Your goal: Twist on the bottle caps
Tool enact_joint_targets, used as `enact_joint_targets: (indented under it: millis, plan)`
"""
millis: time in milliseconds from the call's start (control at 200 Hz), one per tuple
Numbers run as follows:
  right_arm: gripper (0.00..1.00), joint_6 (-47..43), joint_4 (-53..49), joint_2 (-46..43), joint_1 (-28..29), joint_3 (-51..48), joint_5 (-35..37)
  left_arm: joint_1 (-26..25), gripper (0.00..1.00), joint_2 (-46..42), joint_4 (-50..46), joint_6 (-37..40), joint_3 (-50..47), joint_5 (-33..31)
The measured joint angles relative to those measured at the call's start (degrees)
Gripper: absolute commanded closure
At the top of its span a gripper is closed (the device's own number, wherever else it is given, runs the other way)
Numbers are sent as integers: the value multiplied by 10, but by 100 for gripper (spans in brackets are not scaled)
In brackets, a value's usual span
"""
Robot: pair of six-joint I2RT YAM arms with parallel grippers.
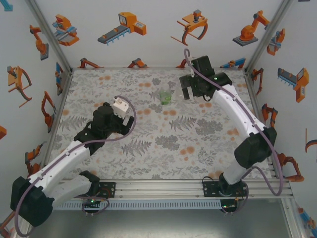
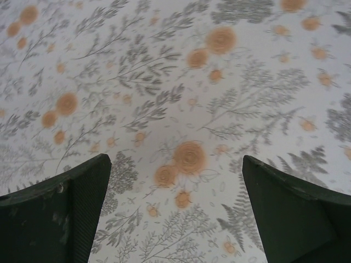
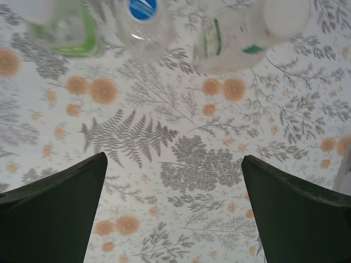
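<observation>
together, one green-tinted bottle (image 3: 63,34) sits beside two colourless bottles (image 3: 143,34).

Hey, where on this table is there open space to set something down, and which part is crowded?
Free: the wide middle of the cloth between the two arms, and the far left corner beyond the left gripper. Crowded: far right of centre, where the bottles, including the green bottle, sit just ahead of the right gripper.
</observation>
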Motion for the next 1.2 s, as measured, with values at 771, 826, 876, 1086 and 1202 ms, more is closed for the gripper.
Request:
enact_joint_targets:
  millis: [771, 826, 876, 1086, 1202]
  plan:
    - [1, -18, 681, -130, -287, -666, -94, 253, 3, 214, 389, -42, -153, 45]
    - [1, -8, 722, -118, -294, -674, -106, 261, 3, 235, 421, -48, -160, 56]
    - [1, -2, 763, -103, -297, -679, -116, 268, 3, 248, 441, -55, -164, 67]
    - [1, 4, 854, -59, -297, -690, -146, 309, 3, 296, 519, -79, -166, 121]
    - [1, 4, 899, -49, -297, -707, -156, 317, 3, 313, 525, -91, -166, 136]
